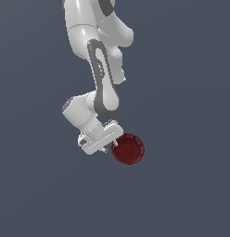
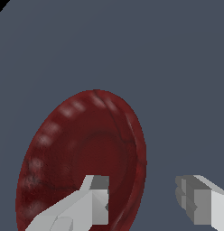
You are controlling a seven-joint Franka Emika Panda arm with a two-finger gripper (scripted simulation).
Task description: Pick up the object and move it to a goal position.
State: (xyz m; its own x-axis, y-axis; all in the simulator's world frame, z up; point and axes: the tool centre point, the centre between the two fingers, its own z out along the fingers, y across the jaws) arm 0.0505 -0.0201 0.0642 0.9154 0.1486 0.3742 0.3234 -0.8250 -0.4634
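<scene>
At the exterior view's left of centre, your white robot arm (image 1: 100,69) reaches down over a plain blue-grey counter (image 1: 191,194), ending in the white gripper (image 1: 109,147). Just to its right, touching or nearly so, is the small glossy dark red round bowl with a ridged rim (image 1: 128,148). In the wrist view the gripper (image 2: 145,200) is open, holding nothing: one fingertip (image 2: 98,198) sits over the bowl's (image 2: 82,158) inside, the other outside, straddling the rim. By my reading, the approach is done; closing, lifting and carrying remain. No goal marker is visible.
</scene>
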